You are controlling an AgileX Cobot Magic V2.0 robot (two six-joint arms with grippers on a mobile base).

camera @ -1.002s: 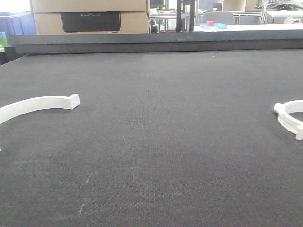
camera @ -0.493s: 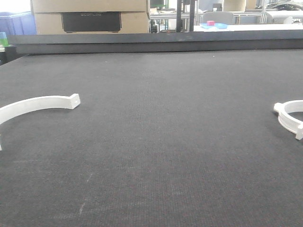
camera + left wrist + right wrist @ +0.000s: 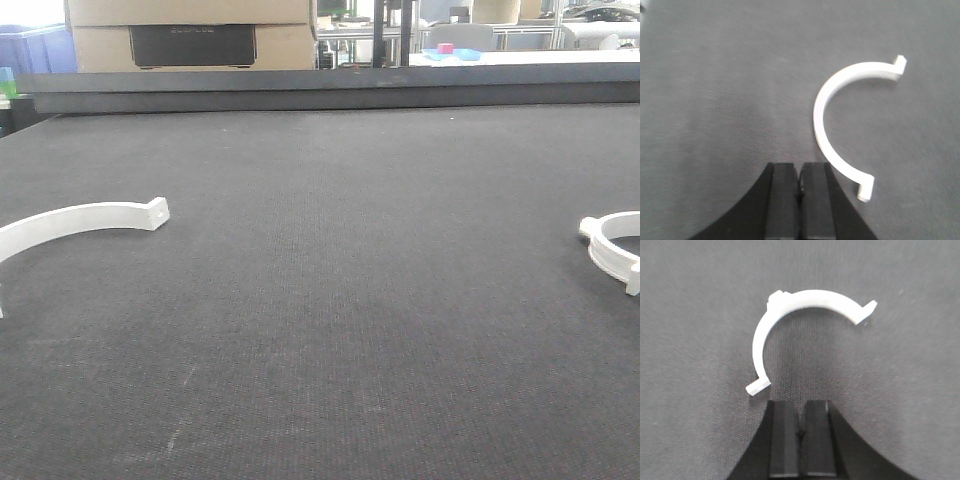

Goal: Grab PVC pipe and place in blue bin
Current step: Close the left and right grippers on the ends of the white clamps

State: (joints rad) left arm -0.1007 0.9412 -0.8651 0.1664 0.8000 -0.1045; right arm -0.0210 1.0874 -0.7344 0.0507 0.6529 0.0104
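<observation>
**Progress.** By the look of it, nothing is done yet. Both PVC pieces lie on the bench point(image 3: 320, 330), neither is gripped, and grasp, lift, carry and release are all left.

**Item 1, left PVC half-ring point(image 3: 80, 218).** White, lying flat at the bench's left edge, partly cut off by the front view. The wrist camera shows it just ahead and to the side of the left claw point(image 3: 800, 200), with no contact.

**Item 2, right PVC half-ring point(image 3: 612, 252).** White, lying flat at the bench's right edge, well apart from item 1. It lies just ahead of the right claw point(image 3: 800, 437), again with no contact.

**Item 3, claws.** On each claw the jaws are pressed together and hold nothing. Both would have to part before a grasp.

**Item 4, containers.**
- A blue container point(image 3: 35, 48) stands beyond the bench's far left corner. It may be the target bin, but it is cropped and its contents cannot be told.
- A cardboard box point(image 3: 190, 20) stands beyond the bench's far rim, and its interior is not visible.
- A shallow blue tray point(image 3: 462, 55) sits further off past that rim, with a pink block point(image 3: 445, 47) on it.
</observation>
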